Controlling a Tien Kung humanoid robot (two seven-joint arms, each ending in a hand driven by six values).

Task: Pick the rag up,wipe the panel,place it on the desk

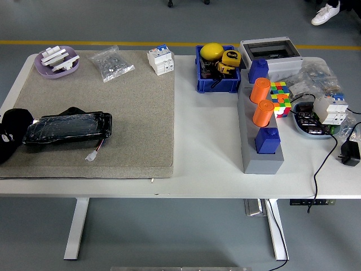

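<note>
step: wipe | my left robot hand at bench's left edge, can't tell its grip | panel on mat beside it; rag not clearly visible | tip: flat, slow strokes

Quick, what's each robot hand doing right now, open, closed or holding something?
Left hand: at the table's left edge beside the black panel; its state cannot be told.
Right hand: not in view.

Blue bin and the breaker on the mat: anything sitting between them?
Nothing. In the head view, the stretch between the blue bin and the white circuit breaker holds only the edge of the grey mat and a bare strip of white table.
</note>
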